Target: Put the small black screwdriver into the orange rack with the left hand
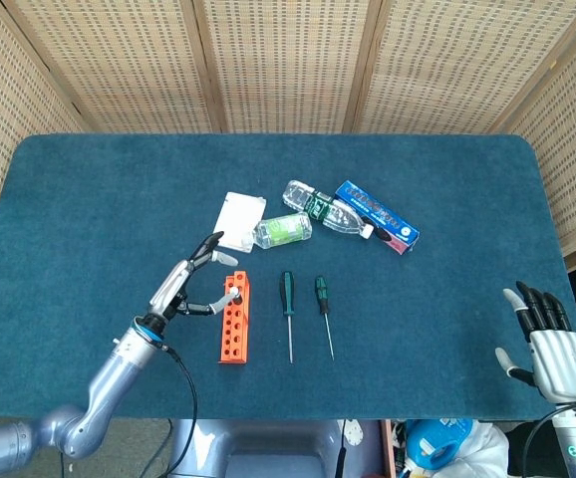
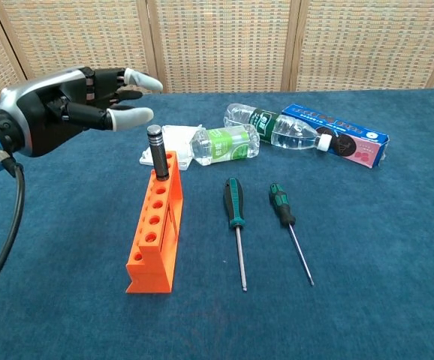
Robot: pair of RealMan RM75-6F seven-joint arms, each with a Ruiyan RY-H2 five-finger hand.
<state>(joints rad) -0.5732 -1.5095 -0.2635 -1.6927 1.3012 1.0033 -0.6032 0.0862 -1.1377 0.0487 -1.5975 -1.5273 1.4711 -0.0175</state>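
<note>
Your left hand (image 2: 67, 112) has a silver back, black fingers with pale tips (image 2: 131, 116), a blue wrist ring and a black cable (image 2: 7, 225); your right hand (image 1: 547, 344) looks alike.

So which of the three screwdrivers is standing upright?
The black screwdriver, standing in the end hole of the orange rack. The two green-handled ones lie flat on the table, right of the rack.

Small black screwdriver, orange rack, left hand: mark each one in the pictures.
small black screwdriver (image 2: 157, 154), chest view, on its upright handle.
orange rack (image 2: 154, 240), chest view, on its top face with the holes.
left hand (image 2: 59, 112), chest view, on the back of the hand.
</note>
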